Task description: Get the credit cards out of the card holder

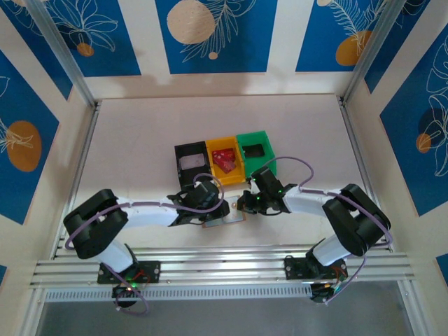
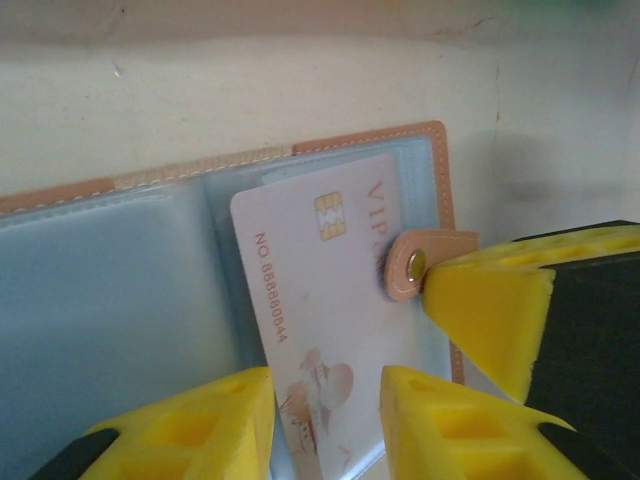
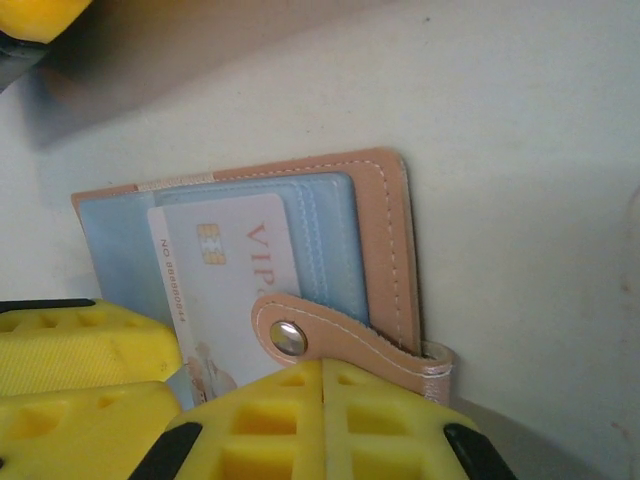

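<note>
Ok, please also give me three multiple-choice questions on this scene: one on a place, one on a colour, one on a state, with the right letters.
1. Where does the dark red card lie?
A) in the black bin
B) in the yellow bin
C) on the bare table

2. What colour is the chip card in the card holder?
A) white
B) green
C) black

3. How is the card holder?
A) snapped shut
B) lying open
C) standing on its edge

Answers:
1 B, the red card shows between the yellow walls.
2 A, its face is white around the gold chip.
3 B, the inner pockets are exposed and the snap tab is undone.
</note>
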